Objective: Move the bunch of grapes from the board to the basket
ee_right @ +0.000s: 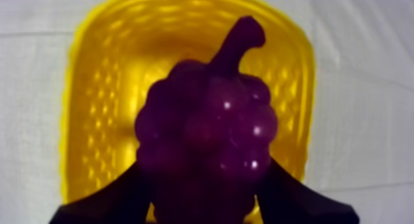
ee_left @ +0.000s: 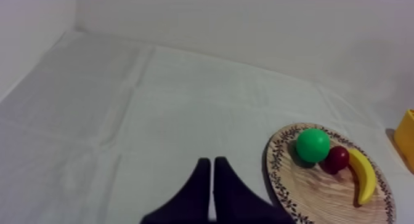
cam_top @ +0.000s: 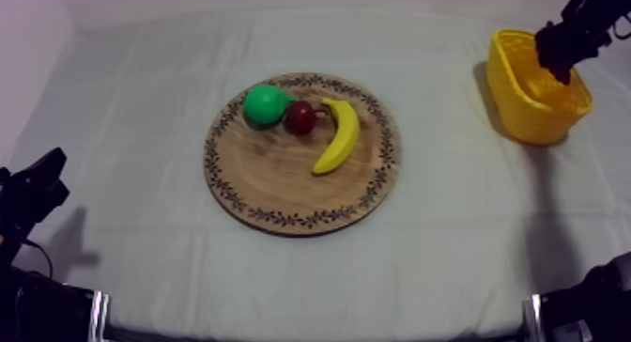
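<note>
Grapes (ee_right: 206,131) hang in right pincer (ee_right: 203,186) above yellow basket (ee_right: 92,116).

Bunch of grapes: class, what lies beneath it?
The yellow basket lies open beneath the bunch of grapes, gripped by the right claw. The grapes cover much of its floor, so anything there cannot be seen.

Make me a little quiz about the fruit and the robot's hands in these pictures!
1. True or false: the right gripper is shut on the bunch of grapes.
2. The grapes hang over: A a banana; B the yellow basket; C bare cloth.
3. Fill in: the number of fruits lying on the wooden board is ___.
Key: 1 true; 2 B; 3 three.
</note>
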